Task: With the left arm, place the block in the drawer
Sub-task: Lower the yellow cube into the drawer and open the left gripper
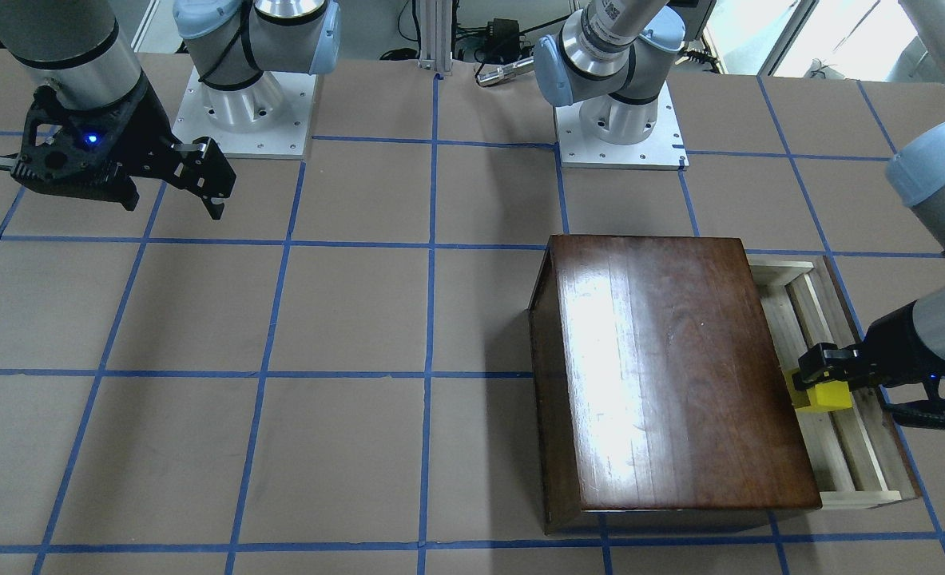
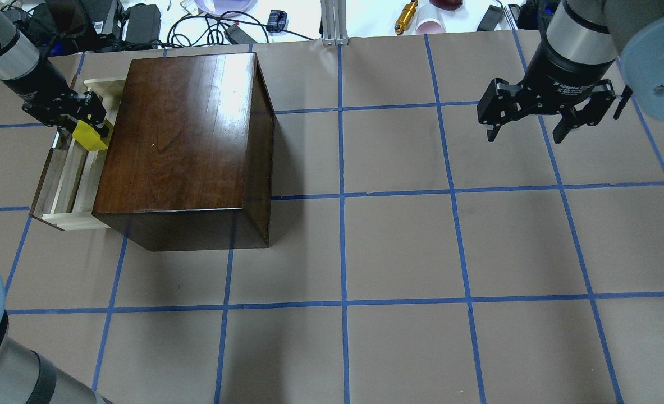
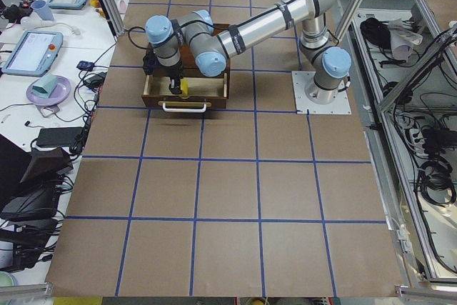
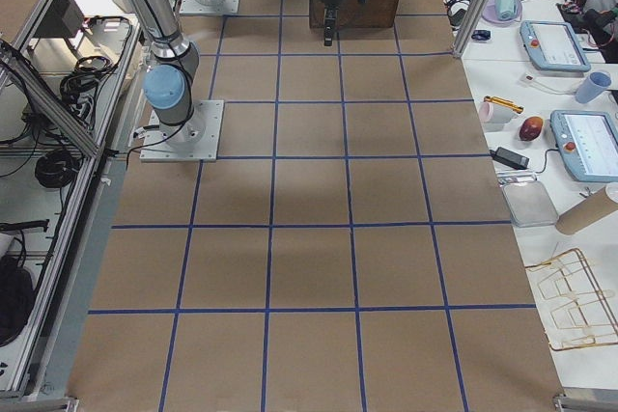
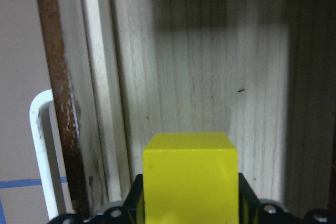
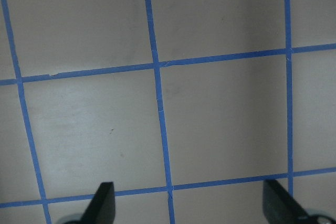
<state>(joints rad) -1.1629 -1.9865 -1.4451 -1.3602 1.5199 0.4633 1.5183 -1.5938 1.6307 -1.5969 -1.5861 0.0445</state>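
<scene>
My left gripper (image 2: 87,122) is shut on the yellow block (image 2: 90,136), holding it over the open pale-wood drawer (image 2: 65,179), close to the box's edge. In the left wrist view the block (image 5: 190,177) sits between the jaws above the drawer's floor (image 5: 210,66). In the front-facing view the left gripper (image 1: 811,382) holds the block (image 1: 823,397) over the drawer (image 1: 847,455). My right gripper (image 2: 525,134) is open and empty, high over bare table far to the right; it also shows in the right wrist view (image 6: 190,205).
The glossy dark-brown box (image 2: 186,140) stands next to the drawer's opening. The drawer's white handle (image 5: 39,145) is on its outer front. Cables and small items (image 2: 214,22) lie beyond the table's far edge. Blue tape lines grid the brown table (image 2: 399,247).
</scene>
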